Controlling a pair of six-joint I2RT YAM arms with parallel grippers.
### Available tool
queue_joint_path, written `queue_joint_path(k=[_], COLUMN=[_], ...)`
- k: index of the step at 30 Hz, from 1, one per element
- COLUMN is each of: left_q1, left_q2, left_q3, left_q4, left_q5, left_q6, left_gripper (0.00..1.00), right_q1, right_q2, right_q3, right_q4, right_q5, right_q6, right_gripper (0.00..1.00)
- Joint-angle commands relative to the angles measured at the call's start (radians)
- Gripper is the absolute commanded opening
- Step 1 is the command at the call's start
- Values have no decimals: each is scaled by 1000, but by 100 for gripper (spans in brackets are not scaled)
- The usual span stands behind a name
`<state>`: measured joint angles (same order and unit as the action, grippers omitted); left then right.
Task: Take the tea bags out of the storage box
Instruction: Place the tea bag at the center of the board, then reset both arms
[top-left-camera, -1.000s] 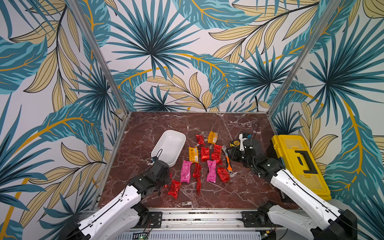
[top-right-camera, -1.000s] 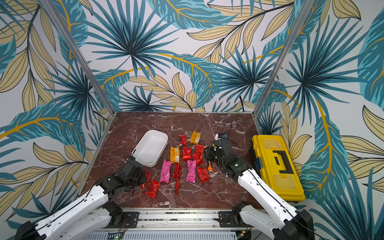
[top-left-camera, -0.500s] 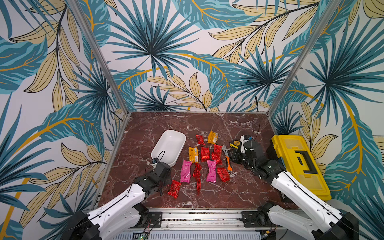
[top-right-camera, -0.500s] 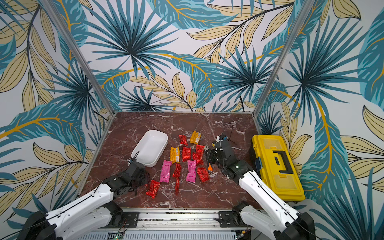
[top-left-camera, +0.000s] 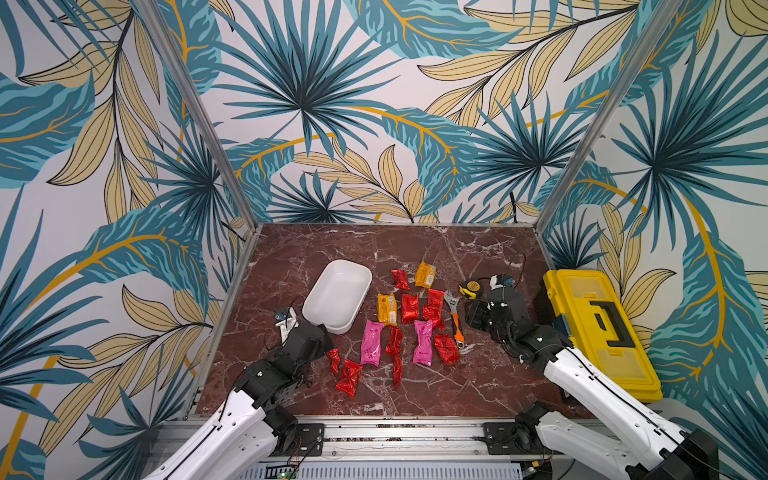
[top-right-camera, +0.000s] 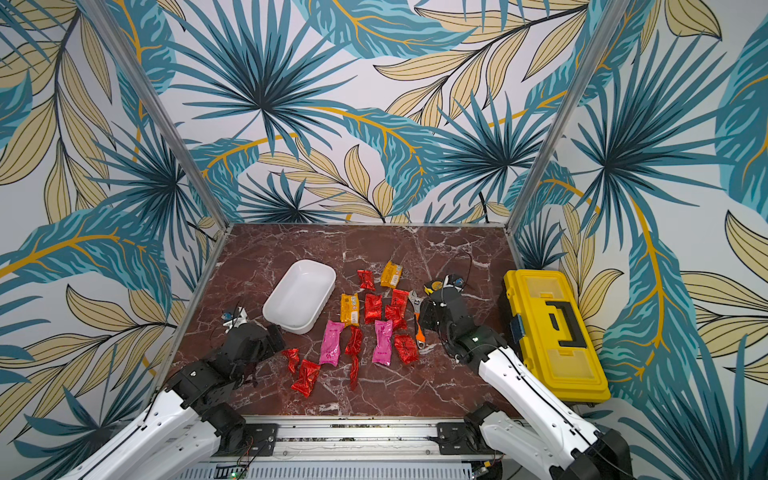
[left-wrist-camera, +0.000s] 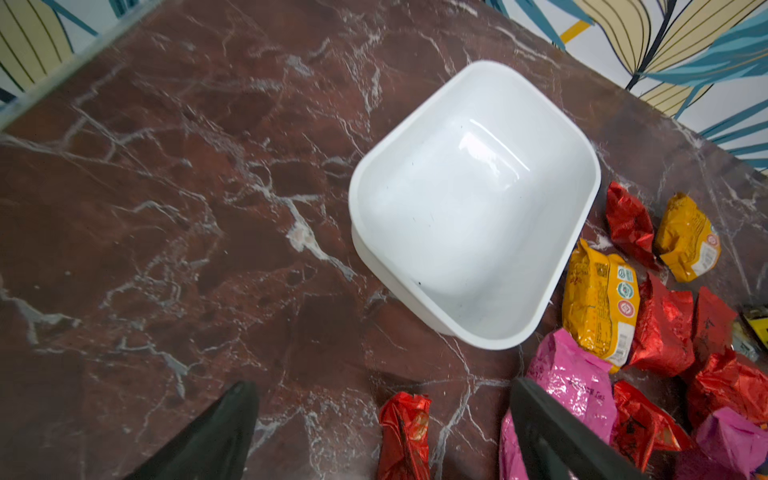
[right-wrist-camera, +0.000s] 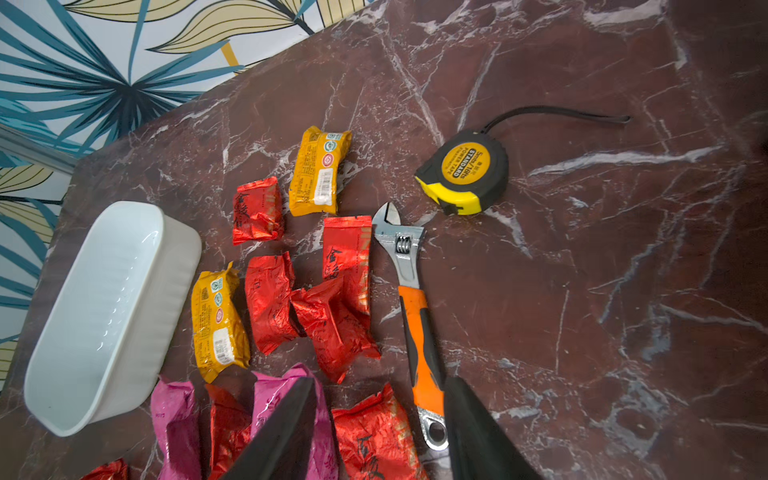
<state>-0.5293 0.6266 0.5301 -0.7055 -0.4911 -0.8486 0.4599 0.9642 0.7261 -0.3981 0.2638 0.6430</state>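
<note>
The white storage box (top-left-camera: 337, 296) (left-wrist-camera: 473, 199) stands empty on the marble table. The tea bags lie in rows just right of it: red ones (top-left-camera: 409, 307), pink ones (top-left-camera: 371, 343) and orange-yellow ones (top-left-camera: 386, 308). My left gripper (top-left-camera: 322, 345) (left-wrist-camera: 381, 384) is open at the box's near corner, with a small red tea bag (left-wrist-camera: 405, 436) (top-left-camera: 333, 360) lying loose on the table below its fingers. My right gripper (top-left-camera: 478, 318) (right-wrist-camera: 380, 382) hovers open over the right end of the rows, above a red tea bag (right-wrist-camera: 374, 432), gripping nothing.
An orange-handled wrench (top-left-camera: 455, 318) (right-wrist-camera: 411, 291) lies right beside the tea bags, under my right gripper. A yellow tape measure (top-left-camera: 471, 288) (right-wrist-camera: 463, 170) sits behind it. The big yellow toolbox (top-left-camera: 598, 328) fills the right edge. Patterned walls enclose three sides.
My left gripper has gone from shut to wide open, leaving a small red tea bag on the table by the box's near corner. My right gripper's jaws have widened a little.
</note>
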Motion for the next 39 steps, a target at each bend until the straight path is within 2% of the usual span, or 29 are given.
queue_joint_path(k=[1, 4, 8, 13, 17, 22, 25, 28, 33, 37, 39], left_q1=[107, 220, 334, 466, 551, 583, 610, 629, 633, 633, 634], left_q2=[-11, 9, 83, 224, 276, 283, 306, 347, 389, 393, 407], left_q3=[57, 49, 42, 24, -34, -110, -120, -128, -139, -176, -192], left_q4=[19, 147, 315, 486, 664, 832, 862, 903, 957, 1037, 1084], left_q5=[-31, 17, 67, 128, 230, 251, 289, 305, 313, 327, 353], left_q6=[147, 267, 385, 437, 499, 610, 608, 626, 706, 699, 695], left_gripper=[100, 100, 100, 100, 100, 100, 100, 100, 100, 100, 100], right_q1=[-27, -69, -135, -231, -305, -342, -346, -348, -365, -375, -377], right_q2=[6, 13, 25, 65, 136, 229, 286, 377, 460, 489, 513], right_q3=[-15, -15, -34, -90, -106, -155, -197, -173, -177, -201, -228], right_q4=[7, 33, 87, 249, 355, 553, 713, 765, 894, 1015, 1080], right_q5=[78, 89, 119, 147, 144, 144, 117, 88, 64, -6, 1], right_q6=[-30, -60, -108, -218, -297, -463, -578, -656, -669, -642, -632], right_gripper=[56, 57, 66, 75, 80, 82, 84, 84, 84, 84, 84])
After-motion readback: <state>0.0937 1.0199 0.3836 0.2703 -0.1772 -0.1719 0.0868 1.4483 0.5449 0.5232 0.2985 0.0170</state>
